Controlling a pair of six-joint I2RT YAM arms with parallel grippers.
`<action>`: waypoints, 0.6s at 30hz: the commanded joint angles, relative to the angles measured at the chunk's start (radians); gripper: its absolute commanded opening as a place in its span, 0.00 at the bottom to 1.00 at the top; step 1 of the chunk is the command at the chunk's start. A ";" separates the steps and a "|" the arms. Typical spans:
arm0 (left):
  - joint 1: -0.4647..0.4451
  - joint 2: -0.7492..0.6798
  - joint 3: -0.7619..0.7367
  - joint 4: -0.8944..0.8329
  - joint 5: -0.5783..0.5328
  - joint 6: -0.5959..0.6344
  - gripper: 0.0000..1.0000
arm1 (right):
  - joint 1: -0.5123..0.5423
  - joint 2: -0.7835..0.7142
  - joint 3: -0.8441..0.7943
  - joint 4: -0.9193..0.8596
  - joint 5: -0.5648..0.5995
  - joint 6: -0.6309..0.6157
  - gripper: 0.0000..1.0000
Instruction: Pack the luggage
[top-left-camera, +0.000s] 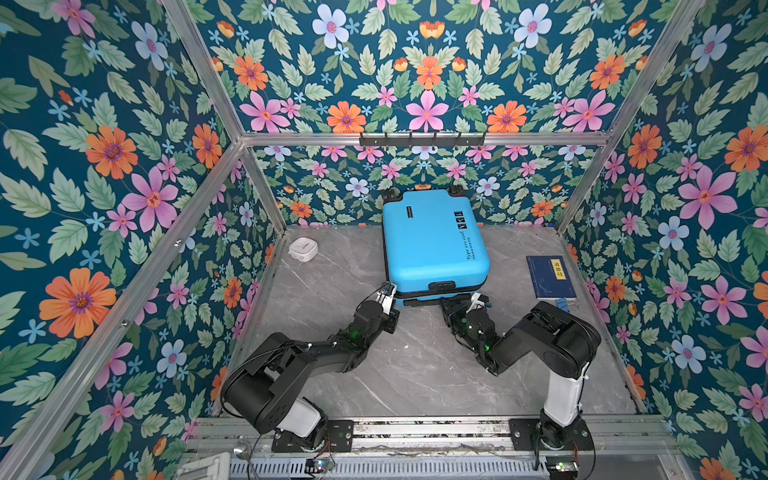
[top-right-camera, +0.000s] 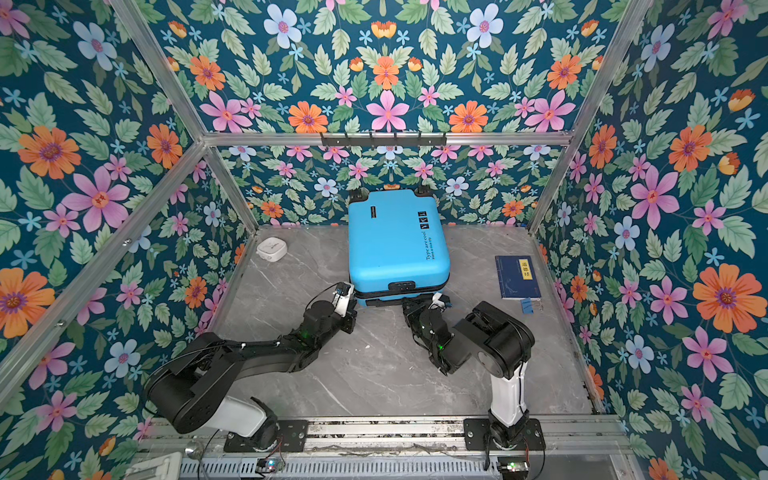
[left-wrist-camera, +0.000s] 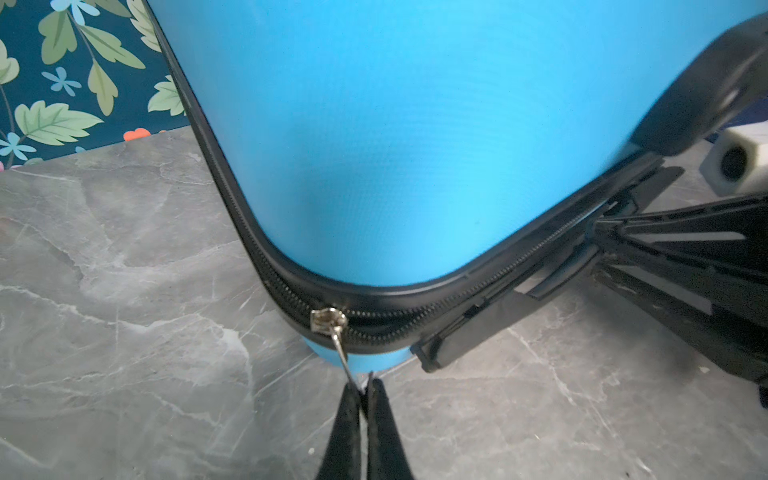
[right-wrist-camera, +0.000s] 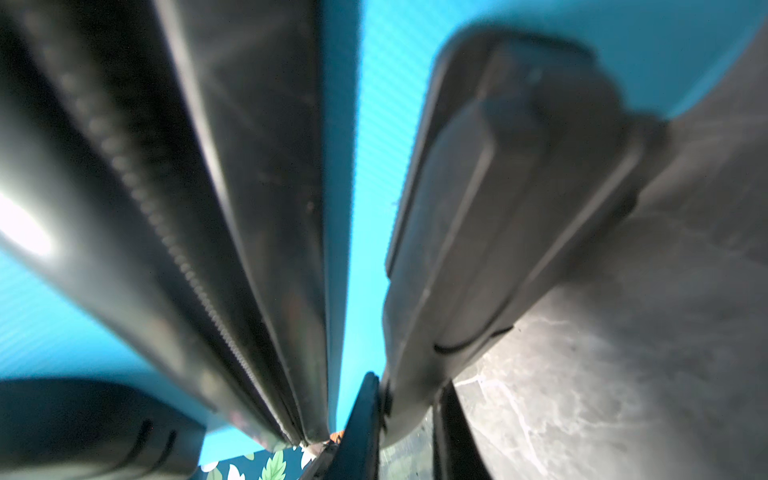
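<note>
Luggage (top-left-camera: 432, 237) lies flat on the grey marble-look table (top-left-camera: 415, 374), ctr of both top views toward the back wall, wheels at the far end. Hard shell: stiff, smooth, prob slippery for narrow fingers, so no point pinching the shell itself. Bulky vs the arms, and prob light if empty, but can't tell what's inside. Halves look shut, w/ the zip undone along the near edge.

Best holds, imo: zip pull (left-wrist-camera: 340, 351) for closing and black handle (right-wrist-camera: 498, 208) for steadying. The pull is thin metal and likely slips out if tugged off-axis. The bend in the zip track at the corner may snag.

Left gripper (left-wrist-camera: 363, 384), lower ctr of the left wrist view, is pinched fully together on the tip of the zip pull. Slider (left-wrist-camera: 328, 322) sits at the rounded corner. Right gripper (right-wrist-camera: 407, 399), lower ctr of the right wrist view, has its fingers a little apart w/ the end of the black handle between them. It looks clamped, though the blur leaves some doubt.

Writing: "Type are cool" and, smaller, "Have a nice trip" on the right side of the lid, beside three black icon squares (top-left-camera: 459, 220). Small black tag (top-left-camera: 409, 212) at the lid's upper left is unreadable. Book (top-left-camera: 550, 276), right of the luggage and well apart, has a yellow label w/ Chinese characters.
</note>
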 joint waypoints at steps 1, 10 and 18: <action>-0.039 0.009 0.006 0.051 0.441 0.043 0.00 | 0.006 0.006 0.022 0.004 -0.093 -0.103 0.00; -0.035 -0.004 -0.034 0.102 0.241 -0.006 0.00 | 0.006 -0.021 -0.049 0.037 -0.070 -0.100 0.00; -0.005 -0.025 -0.112 0.218 0.148 -0.048 0.46 | 0.007 -0.019 -0.086 0.076 -0.062 -0.089 0.00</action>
